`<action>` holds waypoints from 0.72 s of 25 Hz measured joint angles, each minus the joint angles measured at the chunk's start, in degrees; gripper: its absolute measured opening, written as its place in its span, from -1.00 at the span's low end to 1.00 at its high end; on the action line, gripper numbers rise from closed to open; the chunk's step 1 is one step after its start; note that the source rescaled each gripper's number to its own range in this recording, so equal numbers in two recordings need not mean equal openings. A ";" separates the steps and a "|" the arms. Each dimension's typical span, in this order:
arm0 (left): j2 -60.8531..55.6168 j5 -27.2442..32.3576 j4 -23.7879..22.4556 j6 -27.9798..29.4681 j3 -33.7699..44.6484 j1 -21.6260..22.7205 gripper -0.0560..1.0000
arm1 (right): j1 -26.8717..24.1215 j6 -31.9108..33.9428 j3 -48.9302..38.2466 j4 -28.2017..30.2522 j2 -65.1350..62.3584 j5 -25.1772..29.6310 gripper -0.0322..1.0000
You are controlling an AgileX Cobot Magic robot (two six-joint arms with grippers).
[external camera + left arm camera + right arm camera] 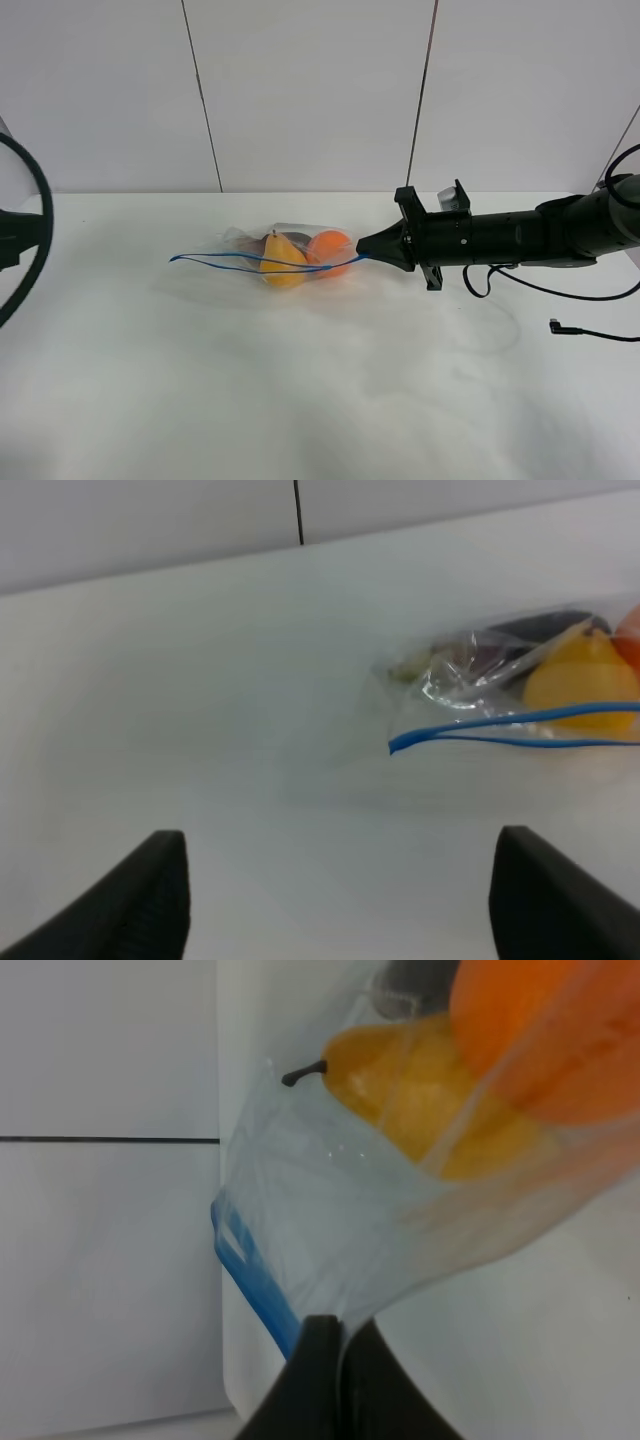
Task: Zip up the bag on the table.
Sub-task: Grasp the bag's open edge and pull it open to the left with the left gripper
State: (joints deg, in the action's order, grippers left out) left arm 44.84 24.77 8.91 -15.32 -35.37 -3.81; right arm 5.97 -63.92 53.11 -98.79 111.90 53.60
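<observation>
The clear bag (pixel 290 258) lies mid-table (pixel 300 400) with a yellow pear and an orange inside. Its blue zip strip (pixel 215 262) runs along the near edge, and the two strips meet at the left end (pixel 480 725) and gape apart in the middle. My right gripper (pixel 365 247) is shut on the bag's right end at the zip strip, pinching plastic between its fingertips (pixel 338 1360). My left gripper (pixel 340 858) is open with nothing between its fingers, a short way off the bag's left end (pixel 520 695). In the right wrist view the fruit (pixel 440 1090) fills the bag close ahead.
A black cable (pixel 590 330) trails on the table under the right arm. A black curved hose (pixel 35 200) shows at the left edge. White wall panels stand behind the table's far edge.
</observation>
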 joint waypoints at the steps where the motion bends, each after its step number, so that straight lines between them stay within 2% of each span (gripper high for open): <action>1: 0.74 -0.40 1.14 -1.84 0.00 -1.00 0.54 | 0.00 0.00 0.00 0.00 0.00 0.00 -0.94; 6: 6.25 -0.60 7.50 -12.38 0.00 -9.69 0.54 | 0.00 -0.25 0.00 0.33 0.00 0.00 -0.94; 11: 14.18 -2.73 9.27 -14.26 0.00 -18.48 0.54 | 0.00 -0.25 0.00 0.94 0.00 0.00 -0.94; 18: 20.36 -6.08 9.96 -14.43 0.00 -35.30 0.54 | 0.00 -0.25 0.00 1.77 0.00 0.00 -0.94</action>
State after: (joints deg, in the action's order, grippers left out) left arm 65.19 18.69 18.87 -29.75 -35.37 -39.11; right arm 5.97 -64.17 53.11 -97.02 111.90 53.60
